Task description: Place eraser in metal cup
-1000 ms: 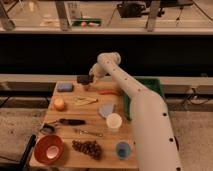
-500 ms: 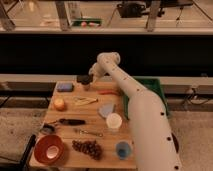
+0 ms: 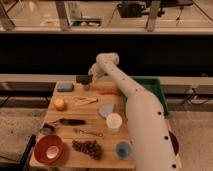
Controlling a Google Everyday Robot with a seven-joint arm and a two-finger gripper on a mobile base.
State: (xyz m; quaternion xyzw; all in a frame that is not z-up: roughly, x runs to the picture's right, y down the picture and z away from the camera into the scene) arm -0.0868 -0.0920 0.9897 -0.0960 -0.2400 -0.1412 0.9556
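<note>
- Camera view, the arm: the white arm rises from the base at about 5 o'clock and reaches up across the wooden table [image 3: 95, 155] toward 11 o'clock, where the gripper [image 3: 90, 76] hangs over the table's far edge.
- Camera view, the task's things: a flat dark block that I take for the eraser [image 3: 83, 78] sits at the gripper's tip, directly above the metal cup [image 3: 86, 86]. The cup stands upright near the far edge at about 12 o'clock on the table.
- Camera view, the hand: it is opening to let go of the eraser. I cannot tell if the eraser touches the cup's rim or hangs just clear of it.
- Camera view, the rest: a blue-grey pad [image 3: 65, 87] lies at 9 o'clock of the cup, an orange fruit [image 3: 59, 103] at its 7 o'clock. Nearer the camera stand a white paper cup [image 3: 114, 121], a blue cup [image 3: 123, 149], a red bowl [image 3: 48, 148] and a bunch of grapes [image 3: 88, 147].
- Handling, as a judgement: the eraser looks light, stiff and matte, so it should sit firmly when pinched across its short sides. Being about as long as the cup is wide, it could bridge the rim if it comes down flat, so tipping it end-first seems wiser.
- Risk, as a judgement: the cup is small and probably light, so a knock from the fingers could topple it.
</note>
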